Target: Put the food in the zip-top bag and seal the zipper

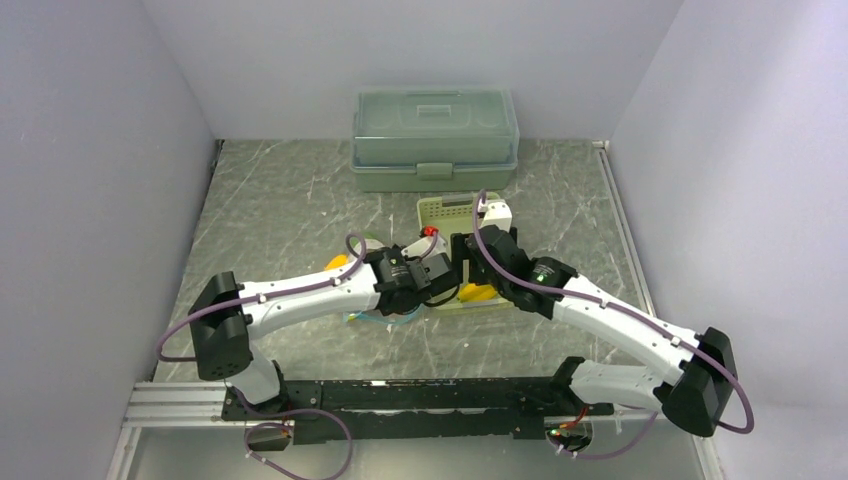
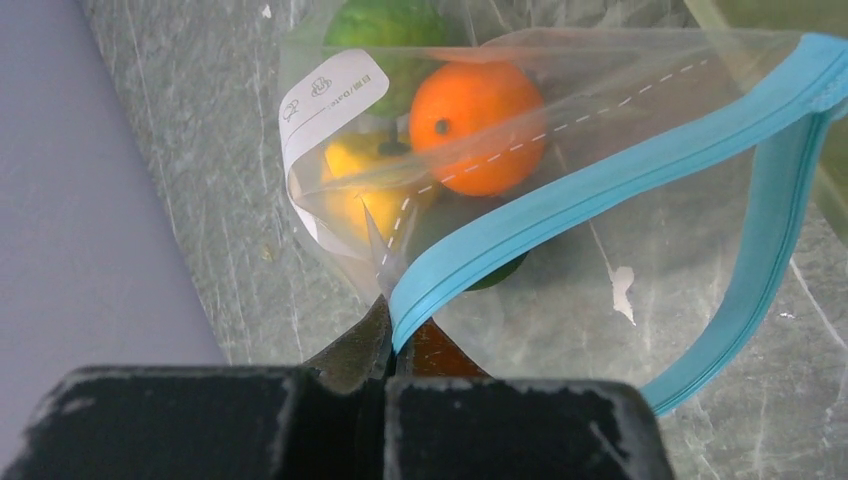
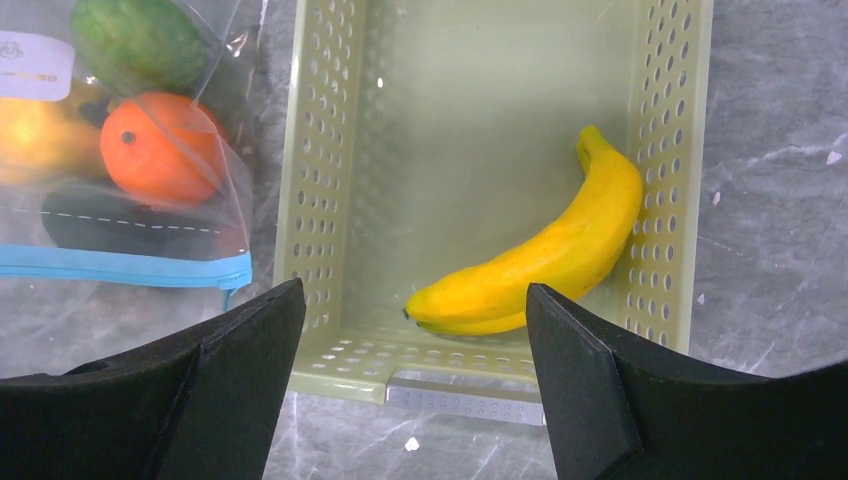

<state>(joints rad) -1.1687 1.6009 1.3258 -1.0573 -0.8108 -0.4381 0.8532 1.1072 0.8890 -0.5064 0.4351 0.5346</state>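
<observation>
The left fingers [image 2: 358, 346] clench the zipper [image 2: 600, 185] corner of the zip-top bag [image 2: 650, 250], which lies on the tabletop [image 3: 770, 150] at the basket's [image 3: 320, 200] 9 o'clock, seemingly by a sliver, so the mouth may slip free before the released right fingers [image 3: 240, 370] bring the banana [image 3: 545, 265] from the basket's 3 o'clock wall.

**fig. printed marks on the bag**

the one label in view is a white panel [image 2: 330, 95] printed on the clear wall of the zip-top bag [image 2: 600, 90]. in the left wrist view it carries two small outline pictograms and, beside them, one short line of fine grey print, set slantwise and too small to read. in the right wrist view the same panel [image 3: 35, 65] is cut off by the frame's left edge, its marks illegible. a white dashed line [image 2: 560, 130] runs across the bag.
</observation>
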